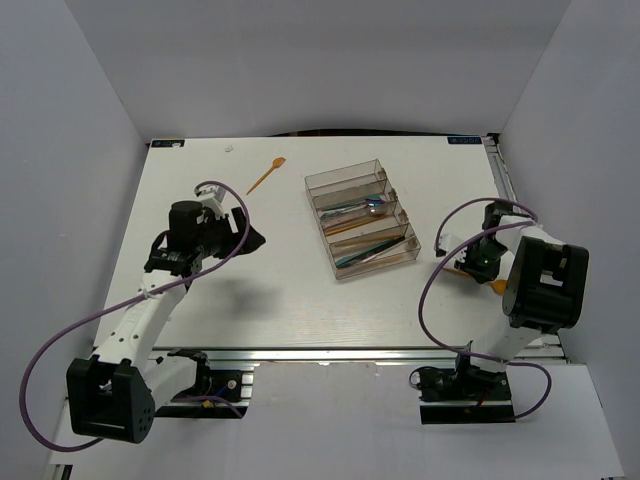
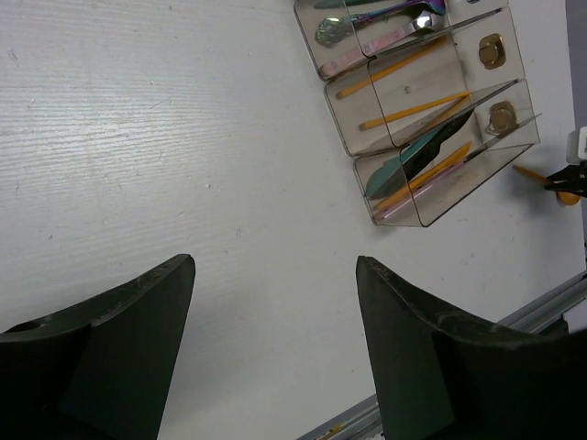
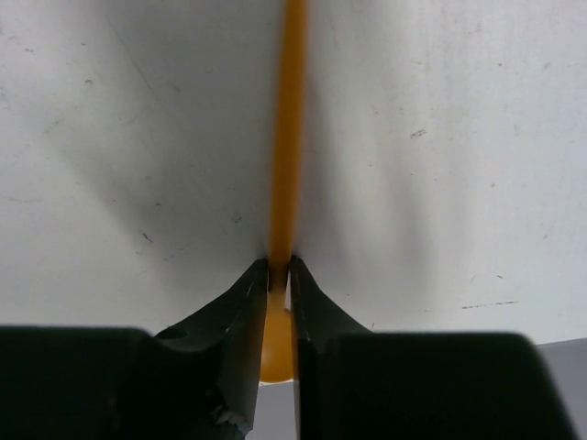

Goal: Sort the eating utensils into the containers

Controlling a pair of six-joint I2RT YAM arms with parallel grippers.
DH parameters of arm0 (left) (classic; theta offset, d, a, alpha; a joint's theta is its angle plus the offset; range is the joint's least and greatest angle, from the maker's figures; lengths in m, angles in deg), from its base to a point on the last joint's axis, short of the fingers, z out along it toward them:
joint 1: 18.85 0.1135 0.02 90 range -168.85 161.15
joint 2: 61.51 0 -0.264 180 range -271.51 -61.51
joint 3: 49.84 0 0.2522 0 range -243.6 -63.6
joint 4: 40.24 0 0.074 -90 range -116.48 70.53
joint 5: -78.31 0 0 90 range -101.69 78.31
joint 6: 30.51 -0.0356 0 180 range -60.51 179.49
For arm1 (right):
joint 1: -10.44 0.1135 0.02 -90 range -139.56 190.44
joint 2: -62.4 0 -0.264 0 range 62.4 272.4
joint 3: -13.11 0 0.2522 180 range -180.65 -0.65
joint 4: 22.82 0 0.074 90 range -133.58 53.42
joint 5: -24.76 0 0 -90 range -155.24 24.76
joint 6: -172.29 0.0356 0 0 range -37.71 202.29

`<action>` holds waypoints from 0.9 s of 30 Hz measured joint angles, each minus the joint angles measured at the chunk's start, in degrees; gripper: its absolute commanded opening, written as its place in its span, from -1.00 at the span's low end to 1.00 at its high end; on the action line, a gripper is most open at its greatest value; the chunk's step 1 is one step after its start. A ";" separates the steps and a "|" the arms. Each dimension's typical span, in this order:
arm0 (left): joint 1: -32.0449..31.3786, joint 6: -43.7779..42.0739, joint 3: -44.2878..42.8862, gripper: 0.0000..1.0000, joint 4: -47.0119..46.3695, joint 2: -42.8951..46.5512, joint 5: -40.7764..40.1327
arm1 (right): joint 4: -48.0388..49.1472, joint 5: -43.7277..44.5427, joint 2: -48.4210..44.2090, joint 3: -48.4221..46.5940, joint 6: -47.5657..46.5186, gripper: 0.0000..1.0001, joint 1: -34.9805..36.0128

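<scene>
Pinching one end of the orange utensil [image 3: 288,137], the right gripper [image 3: 278,273] has its jaws nearly shut on it, right of the tray [image 1: 345,172] at the tabletop [image 1: 250,290]; the utensil's long axis runs roughly side to side. Farther off, the left gripper [image 2: 275,302] hangs, jaws wide and empty.

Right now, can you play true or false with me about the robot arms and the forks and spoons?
1. The right gripper pinches an orange utensil. True.
2. The left gripper holds a teal knife. False: it is open and empty, above bare table.
3. A second orange utensil lies on the table outside the tray. True.
4. The tray is empty. False: several utensils lie in its compartments.
</scene>
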 measured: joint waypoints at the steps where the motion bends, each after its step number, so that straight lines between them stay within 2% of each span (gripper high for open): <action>1: 0.00 0.04 0.00 0.64 0.04 0.22 -0.02 | 0.02 -0.04 0.11 -0.13 -0.11 -0.74 0.00; 5: 0.00 0.22 0.00 0.64 0.31 1.11 -0.07 | -0.46 -0.31 0.68 -1.01 -0.20 -1.00 -0.07; 10: 0.00 0.20 0.00 0.64 0.70 1.51 -0.63 | -4.79 -2.97 2.49 -5.40 -0.79 -1.00 -0.76; 13: 0.02 0.07 0.00 0.64 1.22 1.53 -1.29 | -9.01 -5.55 2.73 -14.12 -1.14 -1.00 -0.57; 17: 0.02 -0.24 0.00 0.65 1.44 1.79 -1.92 | -11.58 -8.11 2.93 -32.76 -0.85 -1.00 2.03; 19: 0.02 -0.44 0.00 0.65 1.49 2.05 -2.25 | -11.69 -9.05 2.97 -40.02 -0.44 -1.00 5.22; 22: 0.04 -0.59 0.00 0.65 1.44 2.51 -2.62 | -11.52 -10.54 4.11 -46.45 1.36 -1.00 13.88; 27: 0.09 -0.70 0.07 0.65 1.25 2.86 -2.67 | -10.03 -12.15 15.10 -55.17 5.90 -1.00 30.49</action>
